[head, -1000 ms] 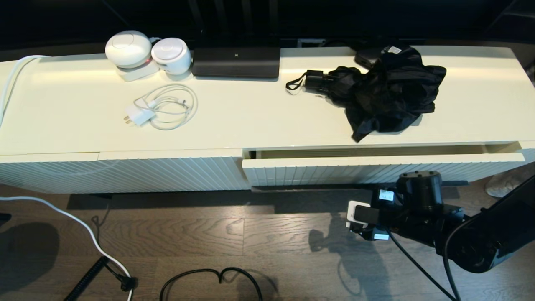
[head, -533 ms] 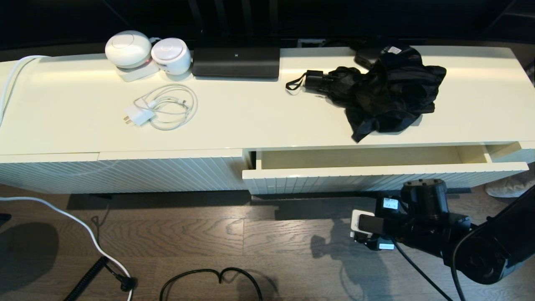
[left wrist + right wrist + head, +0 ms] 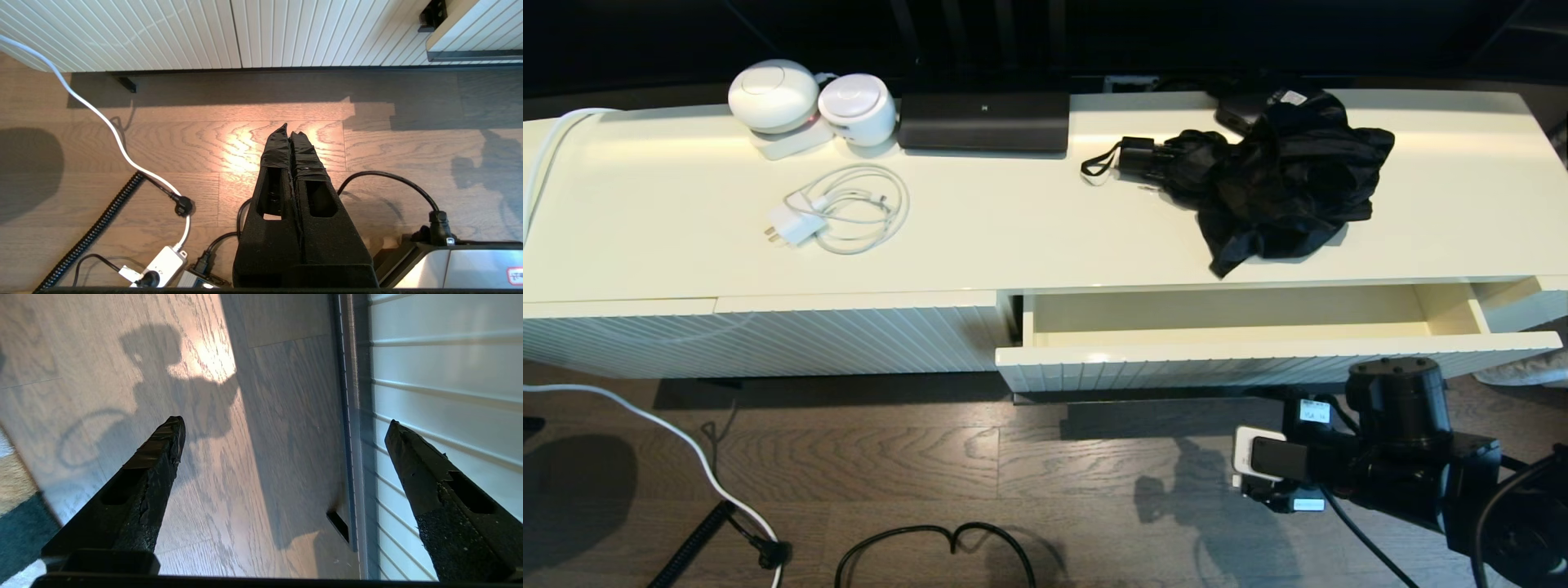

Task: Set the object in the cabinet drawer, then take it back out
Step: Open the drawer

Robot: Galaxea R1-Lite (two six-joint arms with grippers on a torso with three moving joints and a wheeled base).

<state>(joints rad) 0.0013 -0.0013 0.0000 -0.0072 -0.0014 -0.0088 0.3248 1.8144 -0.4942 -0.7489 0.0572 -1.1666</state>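
Observation:
The black folding umbrella point(image 3: 1274, 180) lies rumpled on the cabinet top at the right, its short handle point(image 3: 1137, 155) and strap loop point(image 3: 1097, 167) pointing left. Below it the cream drawer point(image 3: 1258, 359) stands pulled out, its glossy inside point(image 3: 1225, 310) bare. My right arm point(image 3: 1396, 408) hangs just in front of the ribbed drawer front. My right gripper point(image 3: 284, 426) is open wide, with the dark bar handle point(image 3: 345, 416) between its fingers and one fingertip point(image 3: 398, 435) against the ribbed front. My left gripper point(image 3: 288, 130) is shut on nothing, low over the floor.
On the cabinet top sit a white charger with its coiled cable point(image 3: 837, 211), two round white devices point(image 3: 772, 94), a flat black box point(image 3: 984, 121) and a small labelled black box point(image 3: 1241, 110) behind the umbrella. A handleless ribbed panel point(image 3: 768, 335) is at the left. Cables point(image 3: 686, 449) cross the wooden floor.
The drawer has slid out towards me from a narrow gap to well open. My right arm has drawn back and to the right with it.

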